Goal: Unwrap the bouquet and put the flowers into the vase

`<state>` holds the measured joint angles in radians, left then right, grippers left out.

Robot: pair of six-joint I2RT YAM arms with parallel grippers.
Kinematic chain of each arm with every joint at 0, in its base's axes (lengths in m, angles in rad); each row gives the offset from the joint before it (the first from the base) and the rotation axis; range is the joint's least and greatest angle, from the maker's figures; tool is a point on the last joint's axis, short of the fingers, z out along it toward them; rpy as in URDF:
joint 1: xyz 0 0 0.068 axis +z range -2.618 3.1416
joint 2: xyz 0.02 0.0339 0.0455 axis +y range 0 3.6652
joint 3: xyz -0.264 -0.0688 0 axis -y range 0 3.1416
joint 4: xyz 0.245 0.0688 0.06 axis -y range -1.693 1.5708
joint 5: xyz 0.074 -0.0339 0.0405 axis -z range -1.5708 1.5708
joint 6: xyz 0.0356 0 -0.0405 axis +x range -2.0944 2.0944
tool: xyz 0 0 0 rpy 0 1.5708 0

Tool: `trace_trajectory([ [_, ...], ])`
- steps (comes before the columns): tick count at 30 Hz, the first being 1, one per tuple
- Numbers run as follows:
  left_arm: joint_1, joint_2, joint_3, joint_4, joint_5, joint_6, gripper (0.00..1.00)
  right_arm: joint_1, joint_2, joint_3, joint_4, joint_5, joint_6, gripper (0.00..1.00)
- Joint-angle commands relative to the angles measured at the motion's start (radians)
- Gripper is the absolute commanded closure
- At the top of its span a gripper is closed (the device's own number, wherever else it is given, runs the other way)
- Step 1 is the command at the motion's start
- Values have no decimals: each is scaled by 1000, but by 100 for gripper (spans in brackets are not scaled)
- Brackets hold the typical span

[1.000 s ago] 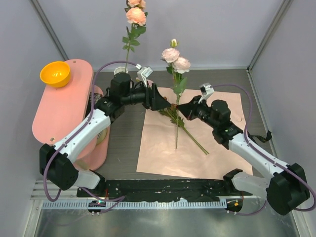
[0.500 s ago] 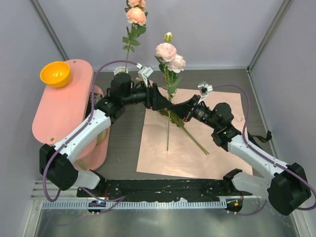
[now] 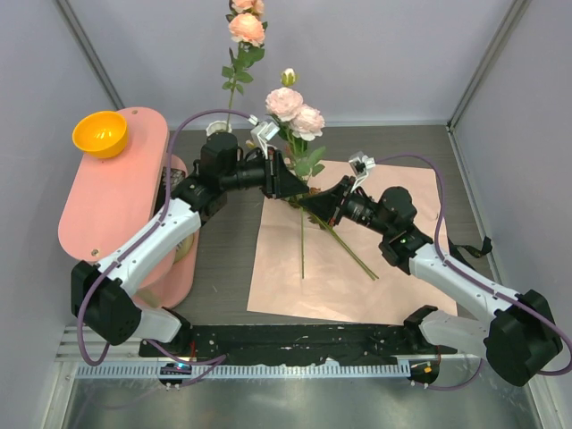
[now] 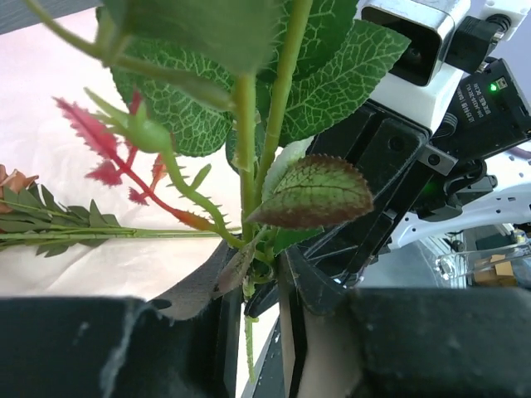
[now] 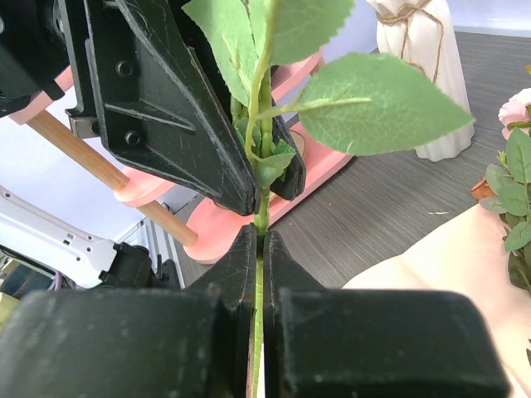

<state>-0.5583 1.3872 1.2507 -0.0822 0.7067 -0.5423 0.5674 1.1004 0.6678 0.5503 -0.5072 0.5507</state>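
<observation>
My right gripper (image 3: 310,205) (image 5: 259,240) is shut on the green stem of a flower (image 3: 295,112) with two pale pink blooms and a bud, held upright above the salmon-pink paper (image 3: 393,268). My left gripper (image 3: 293,189) (image 4: 257,274) reaches in from the left. Its jaws are narrowed around the same stem (image 4: 246,199) just above the right fingers, with a gap still showing beside the stem. The white vase (image 5: 423,83), tied with twine, stands at the back. In the top view my left wrist mostly hides it. One rose (image 3: 246,27) stands in it.
More stems (image 3: 353,255) lie on the unfolded paper under the grippers. An orange bowl (image 3: 99,133) sits on a pink stand (image 3: 116,206) at the left. Grey walls close in the back and both sides.
The right gripper has carried the upright flower leftward to the left gripper. The left jaws have closed in around its stem.
</observation>
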Motion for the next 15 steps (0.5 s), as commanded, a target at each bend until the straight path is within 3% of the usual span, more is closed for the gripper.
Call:
trace_trajectory([
  [1,5,-39,13,55,25,19,73,11,-19,41,-10,-11,-57,99],
  [4,6,-45,12,56,23,21,64,12,-37,30,-35,-8,-61,99],
  [7,5,-50,10,58,27,22,62,15,-60,4,-26,7,-63,99],
  [11,6,-45,10,56,36,30,62,15,-73,16,-74,15,-95,99],
  [15,6,-39,7,76,56,13,69,15,-92,23,-107,33,-121,99],
])
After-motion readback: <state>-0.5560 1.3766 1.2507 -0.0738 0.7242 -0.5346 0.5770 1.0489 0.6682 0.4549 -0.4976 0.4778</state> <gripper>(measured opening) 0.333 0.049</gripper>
